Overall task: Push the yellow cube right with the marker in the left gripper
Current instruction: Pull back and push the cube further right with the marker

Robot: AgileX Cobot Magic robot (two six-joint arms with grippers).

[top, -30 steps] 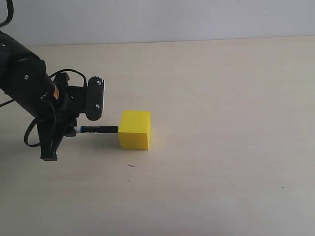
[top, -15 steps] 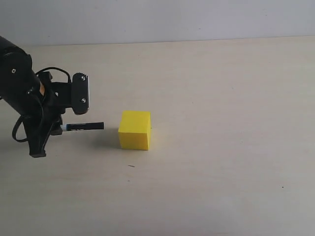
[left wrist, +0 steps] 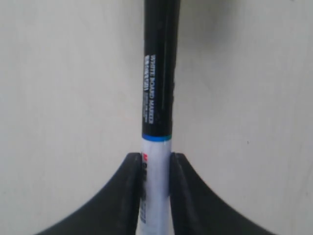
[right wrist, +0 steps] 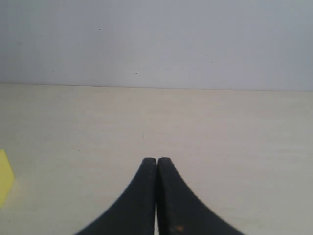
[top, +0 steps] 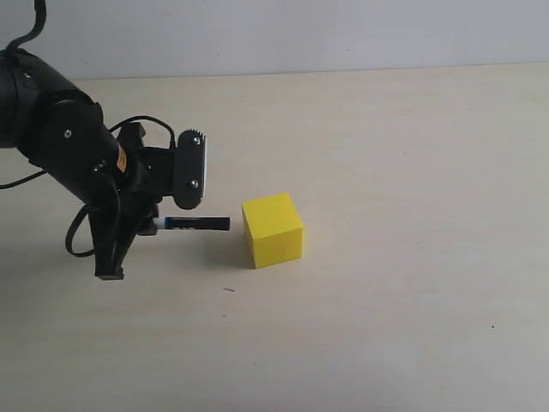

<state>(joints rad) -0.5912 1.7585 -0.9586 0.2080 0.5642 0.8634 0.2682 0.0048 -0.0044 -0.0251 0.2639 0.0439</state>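
Observation:
The yellow cube [top: 273,230] sits on the table left of centre, turned slightly askew. My left gripper [top: 153,226] is to its left, shut on the white barrel of the marker [top: 196,223]. The marker lies level, and its black cap points right at the cube's left face, with a narrow gap between them. In the left wrist view both black fingers [left wrist: 131,188] of the left gripper [left wrist: 155,159] clamp the marker [left wrist: 157,73]; the cube is out of that view. My right gripper [right wrist: 156,160] is shut on nothing. A sliver of the yellow cube [right wrist: 4,182] shows at that view's edge.
The pale wooden table [top: 412,257] stretches wide to the right of the cube. A grey wall [top: 343,34] runs along the far edge. Loose black cables [top: 81,240] hang by the left arm.
Half a second ago the left arm had drawn back left of the cube. It has since swung right with the marker, and the cube now sits farther right and slightly rotated.

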